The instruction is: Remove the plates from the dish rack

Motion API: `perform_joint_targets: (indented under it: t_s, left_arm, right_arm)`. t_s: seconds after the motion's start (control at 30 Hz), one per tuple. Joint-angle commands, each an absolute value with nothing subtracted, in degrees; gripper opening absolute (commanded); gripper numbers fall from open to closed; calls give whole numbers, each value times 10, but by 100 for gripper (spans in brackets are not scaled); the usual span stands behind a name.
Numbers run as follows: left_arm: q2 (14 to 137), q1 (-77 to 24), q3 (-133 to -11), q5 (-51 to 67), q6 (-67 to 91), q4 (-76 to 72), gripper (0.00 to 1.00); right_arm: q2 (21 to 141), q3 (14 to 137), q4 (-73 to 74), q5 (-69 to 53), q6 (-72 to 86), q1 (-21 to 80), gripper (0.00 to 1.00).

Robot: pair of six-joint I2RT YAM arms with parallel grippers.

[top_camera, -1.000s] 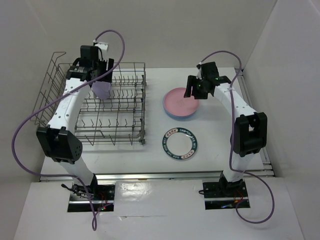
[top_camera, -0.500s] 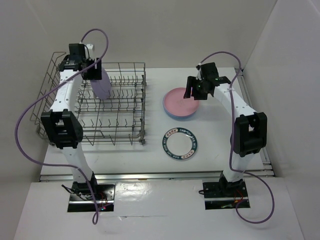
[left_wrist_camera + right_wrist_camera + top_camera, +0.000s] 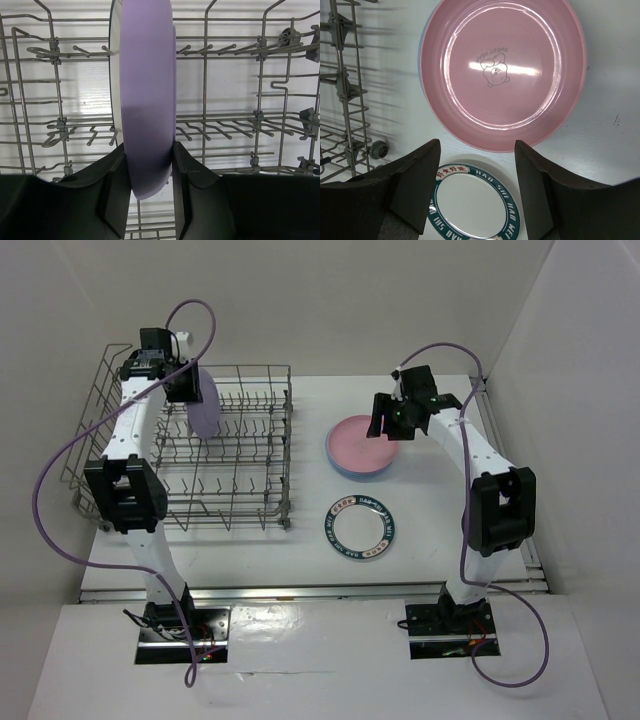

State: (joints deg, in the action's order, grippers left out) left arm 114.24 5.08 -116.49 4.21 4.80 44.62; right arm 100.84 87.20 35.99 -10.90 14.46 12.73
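Left arm reaches far up along the rack's [image 3: 285, 450] left side, elbow raised above its near corner, wrist bent over the back rows. The left claw [image 3: 190, 390] points down into the rack and is clamped on the lavender plate [image 3: 204, 410]. The wrist view shows a finger [image 3: 116, 185] pressed to each face of its lower rim. The plate stands on edge among the tines, upright.

Right arm runs up the table's [image 3: 430, 530] right side, forearm angled inward. The right claw [image 3: 395, 420] hangs over the pink plate [image 3: 358, 445], fingers spread, nothing between them. That pink plate lies flat on a blue plate [image 3: 355, 477], just right of the rack. The teal-rimmed plate [image 3: 361, 527] lies flat nearer the bases, apart from the stack.
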Motion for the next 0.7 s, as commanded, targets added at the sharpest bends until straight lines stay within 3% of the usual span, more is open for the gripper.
perform_joint_targets:
  t_s: [0.0,0.03,0.2,0.37,0.43,0.67]
  left_arm:
    - [1105,40,-1198,44,22,446,10]
    - [1100,35,-1204,44,22,446,14]
    - [1100,25,-1204,14,2,441,53]
    - [1094,19,-1204,2,2,441,58]
    - [1087,12,-1199,-5,-6,427,72]
    - [1082,-17,-1187,-47,-25,416,71]
  right_arm:
    - [986,879,350,-107,138,134,68]
    - [986,879,355,-107,138,134,68]
    - [998,896,360,-113,133,134,68]
    - [998,896,366,-113,133,134,68]
    - [1004,896,366,-118,133,134,68]
    - [1004,890,366,-124,133,134,68]
